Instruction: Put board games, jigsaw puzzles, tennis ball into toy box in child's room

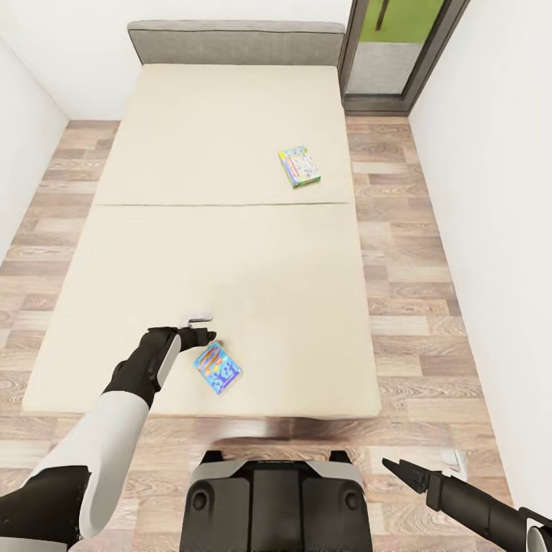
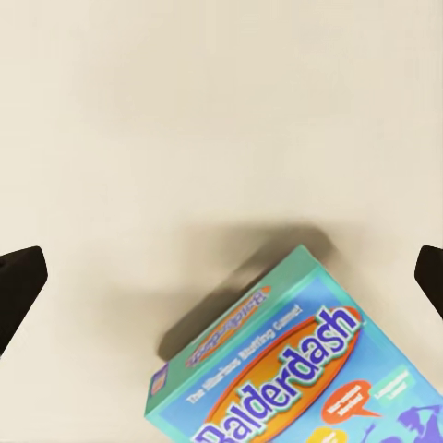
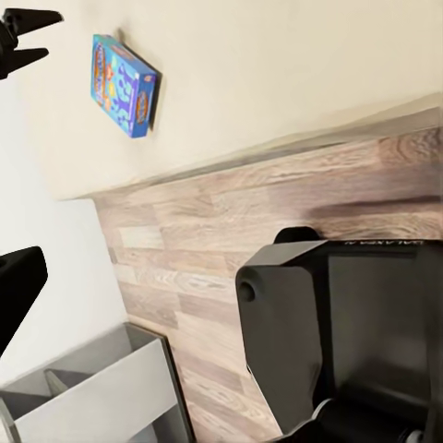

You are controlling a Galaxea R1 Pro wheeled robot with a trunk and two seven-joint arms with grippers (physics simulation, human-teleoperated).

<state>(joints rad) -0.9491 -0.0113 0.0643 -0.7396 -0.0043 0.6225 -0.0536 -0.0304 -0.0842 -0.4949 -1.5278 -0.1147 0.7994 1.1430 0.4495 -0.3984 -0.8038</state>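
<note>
Board games lie on the bed [image 1: 192,253], two of them and well apart. The nearer one [image 1: 218,367] is a blue box with a teal edge, lying flat and skewed close to the foot of the mattress; the left wrist view reads its lid as "Balderdash" [image 2: 305,369]. The farther one [image 1: 300,167] is a pale box with a green rim, resting on the far panel of the mattress toward the robot's right, just beyond the seam between the two panels. The left pincer [image 1: 201,328] hangs over the mattress just beside the blue box, on its far left corner, not touching it; in its own camera the two dark fingers [image 2: 20,281] stand wide apart at either edge of the picture with bare mattress between them and the box lying partly in that gap. The right pincer [image 1: 400,473] is low over the wood-plank floor [image 1: 406,307] beside the robot's dark base [image 1: 276,498], well away from the bed; its fingers [image 3: 23,286] are spread wide and hold nothing. The right wrist camera also sees the blue box [image 3: 125,85] on the mattress, and a grey open compartment [image 3: 101,392] by the floor. A grey headboard [image 1: 234,42] closes the far end of the bed, beside a dark-framed door [image 1: 399,54].
</note>
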